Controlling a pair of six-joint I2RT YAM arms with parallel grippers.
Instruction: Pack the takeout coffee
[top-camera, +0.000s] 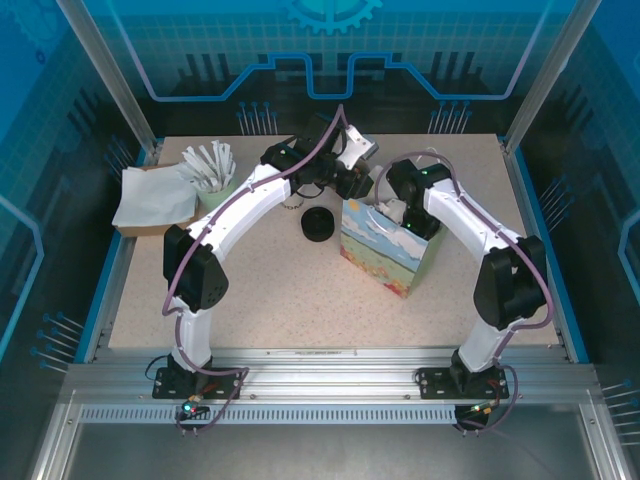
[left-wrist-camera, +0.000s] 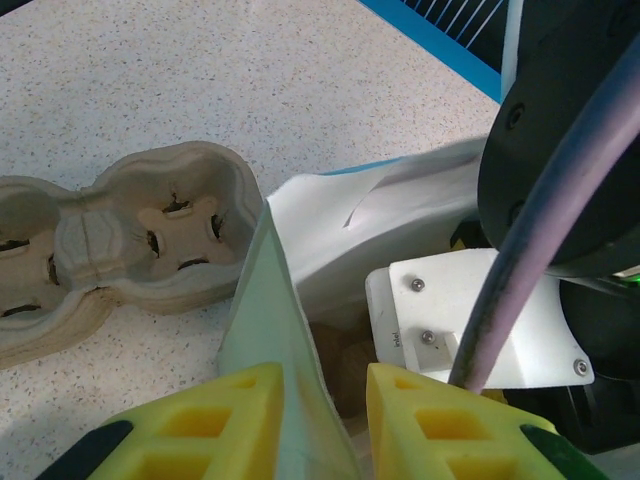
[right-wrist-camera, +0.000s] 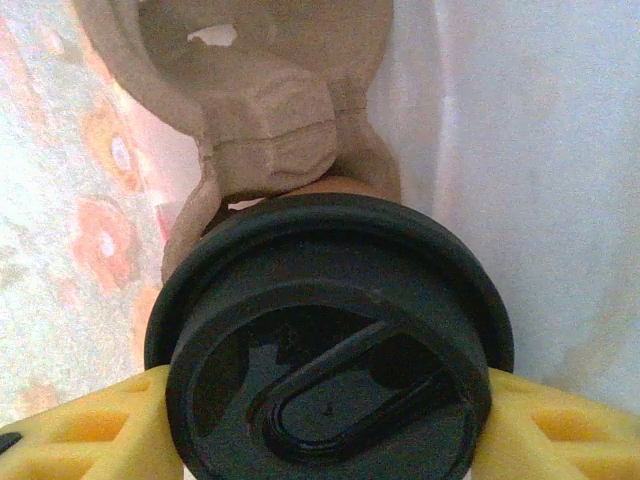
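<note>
The takeout coffee (right-wrist-camera: 330, 330) shows its round black lid from above. My right gripper (right-wrist-camera: 320, 420) is shut on it, one yellow finger (right-wrist-camera: 90, 430) on each side. Cup and gripper (top-camera: 398, 213) are down inside the floral paper bag (top-camera: 385, 255), just above a cardboard cup carrier (right-wrist-camera: 265, 120) lying in it. The cup's brown body is almost all hidden under the lid. My left gripper (left-wrist-camera: 325, 385) is open at the bag's top left edge (top-camera: 350, 195). The pale green bag wall (left-wrist-camera: 265, 320) runs between its fingers, against the left one.
Another cardboard cup carrier (left-wrist-camera: 150, 235) lies on the table left of the bag. A round black-topped object (top-camera: 317, 225) stands beside the bag. A green cup of white sticks (top-camera: 210, 168) and white paper (top-camera: 150, 198) sit at the back left.
</note>
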